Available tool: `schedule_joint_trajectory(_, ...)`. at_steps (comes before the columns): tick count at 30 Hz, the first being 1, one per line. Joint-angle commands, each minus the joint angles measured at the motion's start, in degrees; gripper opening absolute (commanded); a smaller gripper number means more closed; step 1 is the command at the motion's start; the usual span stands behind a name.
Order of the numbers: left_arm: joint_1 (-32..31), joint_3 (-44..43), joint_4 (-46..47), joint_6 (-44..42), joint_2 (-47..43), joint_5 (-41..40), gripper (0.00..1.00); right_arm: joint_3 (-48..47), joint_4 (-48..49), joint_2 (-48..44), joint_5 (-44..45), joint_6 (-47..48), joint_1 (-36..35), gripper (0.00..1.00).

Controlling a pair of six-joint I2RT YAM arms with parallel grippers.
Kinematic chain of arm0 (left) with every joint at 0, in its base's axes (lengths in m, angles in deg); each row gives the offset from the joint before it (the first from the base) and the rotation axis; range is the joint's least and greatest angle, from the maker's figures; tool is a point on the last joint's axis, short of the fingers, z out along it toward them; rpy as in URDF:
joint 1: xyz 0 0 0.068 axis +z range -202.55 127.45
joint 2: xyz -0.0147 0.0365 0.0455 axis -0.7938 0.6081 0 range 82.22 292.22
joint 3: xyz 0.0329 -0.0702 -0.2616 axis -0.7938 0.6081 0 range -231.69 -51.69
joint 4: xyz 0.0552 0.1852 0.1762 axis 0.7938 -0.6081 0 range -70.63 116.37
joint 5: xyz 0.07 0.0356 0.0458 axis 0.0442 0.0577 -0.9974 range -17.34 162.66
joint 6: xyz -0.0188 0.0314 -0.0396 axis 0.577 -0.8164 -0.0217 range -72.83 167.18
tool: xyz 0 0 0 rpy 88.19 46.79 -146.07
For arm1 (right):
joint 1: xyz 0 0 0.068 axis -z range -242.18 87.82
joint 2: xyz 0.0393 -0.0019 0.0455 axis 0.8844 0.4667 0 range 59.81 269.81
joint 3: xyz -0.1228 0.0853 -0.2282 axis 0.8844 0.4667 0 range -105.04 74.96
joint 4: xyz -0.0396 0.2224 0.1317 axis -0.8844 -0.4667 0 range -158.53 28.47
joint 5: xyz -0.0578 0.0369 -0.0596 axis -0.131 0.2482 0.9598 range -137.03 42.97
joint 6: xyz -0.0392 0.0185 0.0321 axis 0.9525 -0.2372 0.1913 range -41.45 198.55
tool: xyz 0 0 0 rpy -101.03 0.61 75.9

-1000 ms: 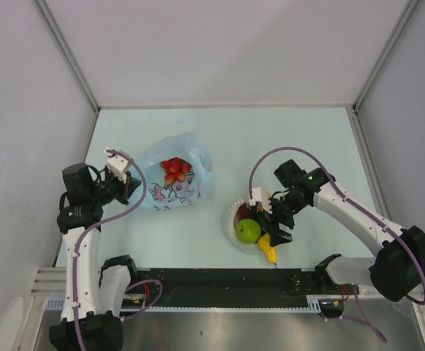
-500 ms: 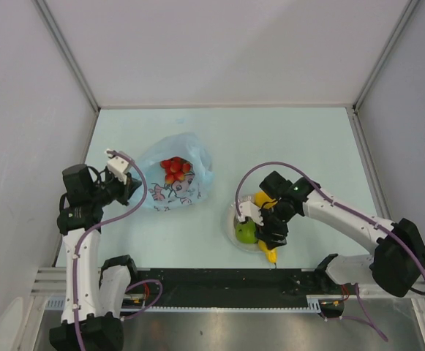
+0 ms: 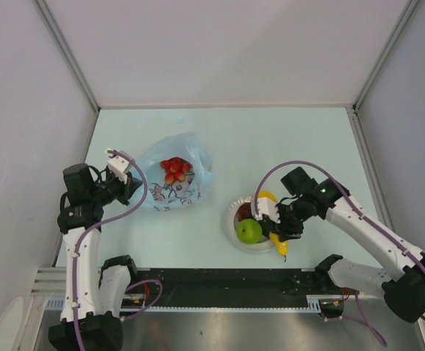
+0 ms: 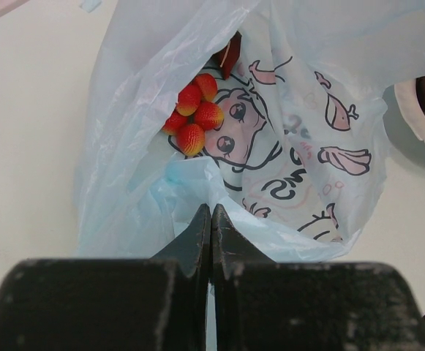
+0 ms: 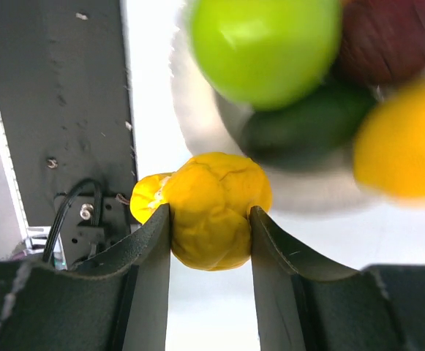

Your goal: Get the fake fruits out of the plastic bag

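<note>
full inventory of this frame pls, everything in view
plastic bag: 1, light blue with printed drawings, left of centre on table
strawberries: several, red, inside the bag
plate: 1, white, near side, right of bag
apple: 1, green, on plate
round fruit: 1, dark maroon, on plate
lemon: 1, yellow, on plate
avocado: 1, dark green, on plate
banana: 1, yellow, held at plate's near-right rim
table: 1, pale green
left pincer: black, shut on bag edge
right pincer: black, shut on banana

Strawberries (image 3: 174, 170) in bag (image 3: 170, 194), L of plate (image 3: 250, 248) w/ apple (image 3: 249, 231).
</note>
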Motion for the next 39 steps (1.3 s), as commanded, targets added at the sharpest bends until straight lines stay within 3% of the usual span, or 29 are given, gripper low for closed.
schedule_joint_trajectory(1,-0.68,0.43,3.46,1.68,0.42,2.37,0.02,-2.09,-4.36,0.27,0.35,-0.09,9.22,0.29)
schedule_joint_trajectory(3,-0.77,0.69,3.82,2.12,0.41,2.64,0.02,-2.44,-2.33,3.59,-1.22,-2.99,15.27,0.29)
schedule_joint_trajectory(6,-0.86,0.69,3.82,2.91,0.33,2.64,0.02,-3.14,0.74,6.95,-3.07,-7.21,18.99,0.29)
schedule_joint_trajectory(21,-1.04,0.43,2.24,3.09,-0.73,2.11,0.02,-5.26,9.45,15.48,-5.45,-13.99,21.2,0.37)
schedule_joint_trajectory(23,-0.95,0.43,2.24,3.0,-0.81,2.02,0.02,-5.34,9.19,16.01,-5.63,-14.08,21.03,0.46)
schedule_joint_trajectory(25,-0.95,0.6,2.41,3.09,-0.73,2.11,0.02,-5.26,8.05,16.36,-5.89,-13.12,20.94,0.61)
schedule_joint_trajectory(27,-0.95,0.78,2.5,3.26,-0.82,2.2,0.02,-5.26,7.87,15.67,-6.33,-12.94,20.94,0.99)
schedule_joint_trajectory(36,-1.04,0.95,-1.1,0.29,-1.34,1.67,0.01,-13.07,7.69,6.44,-10.89,-14.08,17.7,1.0)
schedule_joint_trajectory(39,-1.04,2.53,-2.06,-0.69,-2.39,1.76,0.01,-16.76,15.74,5.81,-13.1,-23.09,14.09,1.0)
